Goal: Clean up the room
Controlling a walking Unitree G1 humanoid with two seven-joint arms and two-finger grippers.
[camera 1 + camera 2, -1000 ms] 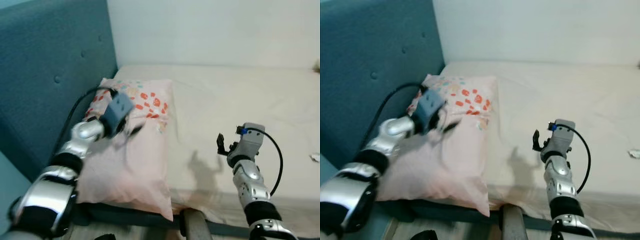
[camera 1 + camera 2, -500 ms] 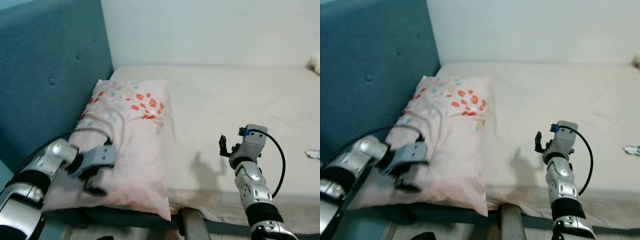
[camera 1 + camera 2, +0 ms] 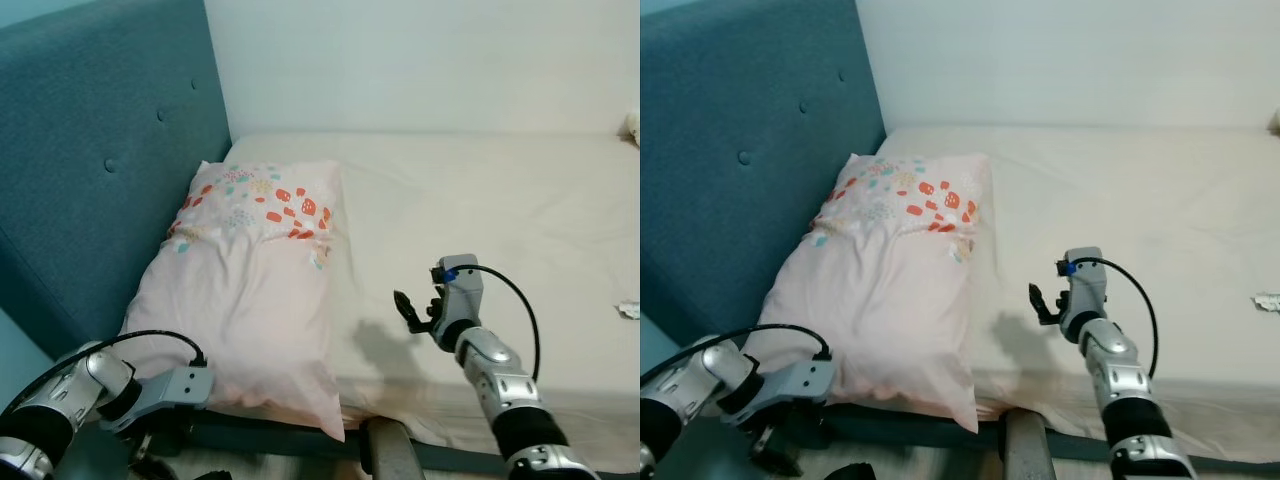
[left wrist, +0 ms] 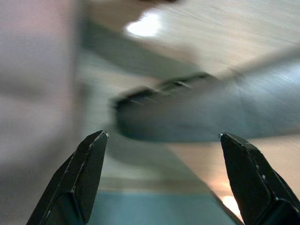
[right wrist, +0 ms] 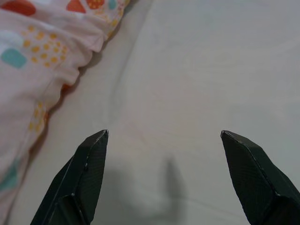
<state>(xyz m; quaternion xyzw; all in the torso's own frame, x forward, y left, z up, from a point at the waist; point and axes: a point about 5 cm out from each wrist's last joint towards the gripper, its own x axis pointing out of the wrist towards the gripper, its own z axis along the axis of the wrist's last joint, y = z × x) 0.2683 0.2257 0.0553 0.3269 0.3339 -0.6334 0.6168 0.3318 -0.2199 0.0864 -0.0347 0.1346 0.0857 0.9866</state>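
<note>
Both grippers spread empty: right gripper [image 5: 164,178] over the sheet [image 5: 211,70] beside the pillow [image 3: 250,290], left gripper [image 4: 161,180] facing blurred floor.

evenly lit and fairly bright in both eye views, soft and without glare. a faint shadow on the sheet [image 3: 480,200] just beside the pillow [image 3: 255,290], under the right gripper [image 3: 412,312]. sharp close-up in the right wrist view. heavy motion blur in the left wrist view, with bright glare patches past the left gripper's fingertips [image 4: 96,140].
</note>
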